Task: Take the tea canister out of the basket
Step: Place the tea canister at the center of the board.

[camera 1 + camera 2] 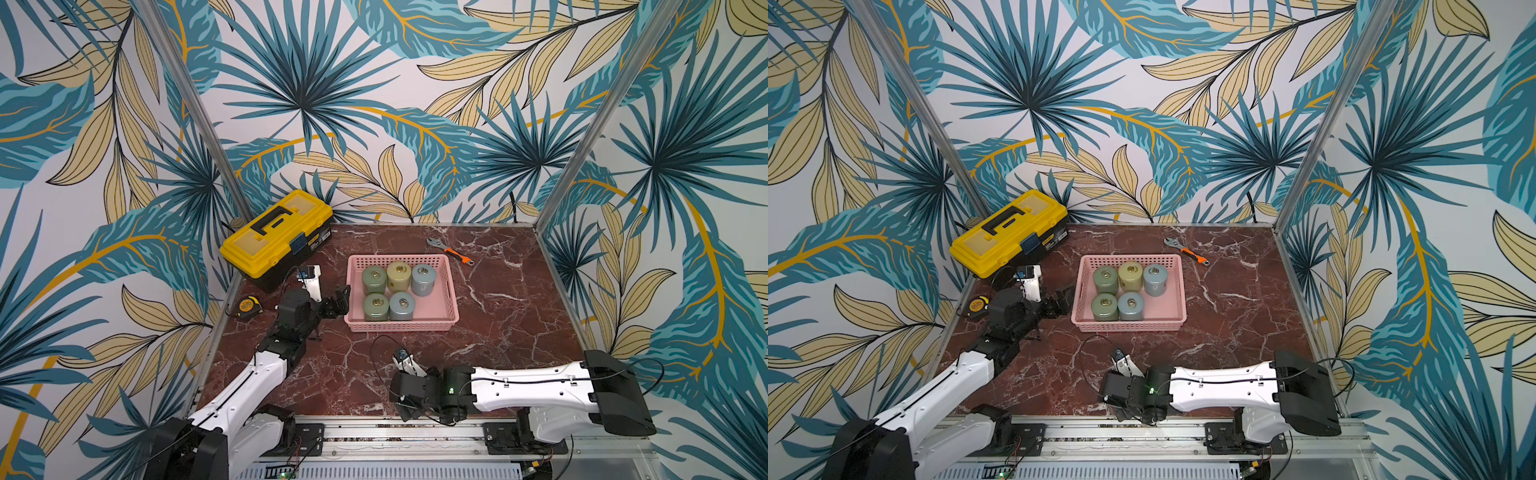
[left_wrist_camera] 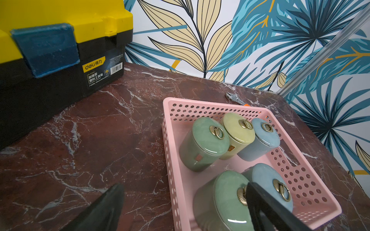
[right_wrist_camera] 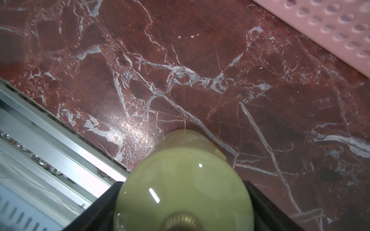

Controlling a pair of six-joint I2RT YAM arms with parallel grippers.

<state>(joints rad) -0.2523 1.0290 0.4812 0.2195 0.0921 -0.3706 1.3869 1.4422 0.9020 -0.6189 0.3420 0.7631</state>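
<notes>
1. Tea canister: pale yellow-green, glossy lid w/ brass knob, upright, outside the basket, base on the red-marble worktop. It sits right btwn the fingers of the R tool, straight under its wrist cam.
2. R tool: black fingers flank the lid on both sides. Can't tell whether they press it or stand just off it. In both top views the tool's body hides the canister.
3. Metal rail along the worktop edge runs just behind R tool. The basket lies ahead of it, near but apart.
4. Basket: pink, perforated walls, flat on the worktop, holding 5 more jars, all upright. Row nearer R tool: near green canister and near blue canister. Row beyond: far green canister, yellow canister, grey-blue canister.
5. L tool: released, jaws wide, holding nothing, just beside the basket's side wall, approx level w/ the near green canister.
6. Toolbox: yellow-black, lid shut, off to L tool's side toward the back wall. Tape measure is beside the L arm, on the side away from the basket.
7. Wrench: orange grip, on the worktop past the basket's far corner, well apart from both tools.
</notes>
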